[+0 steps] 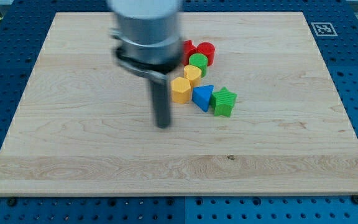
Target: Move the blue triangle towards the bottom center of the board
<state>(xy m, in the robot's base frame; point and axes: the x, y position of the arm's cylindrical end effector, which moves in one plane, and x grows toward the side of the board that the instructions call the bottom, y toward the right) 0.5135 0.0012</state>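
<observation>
The blue triangle (202, 97) lies near the middle of the wooden board (73, 155), wedged between a yellow hexagon (180, 89) on its left and a green star (224, 101) on its right. My tip (163, 124) rests on the board to the lower left of the blue triangle, just below and left of the yellow hexagon, apart from both. The rod rises from the tip to the arm's grey body at the view's top.
Above the blue triangle stand a yellow block (193, 74), a green cylinder (197, 61), a red cylinder (206, 51) and a red star-like block (189, 49), partly hidden by the arm. A marker tag (322, 28) sits at the board's top right corner.
</observation>
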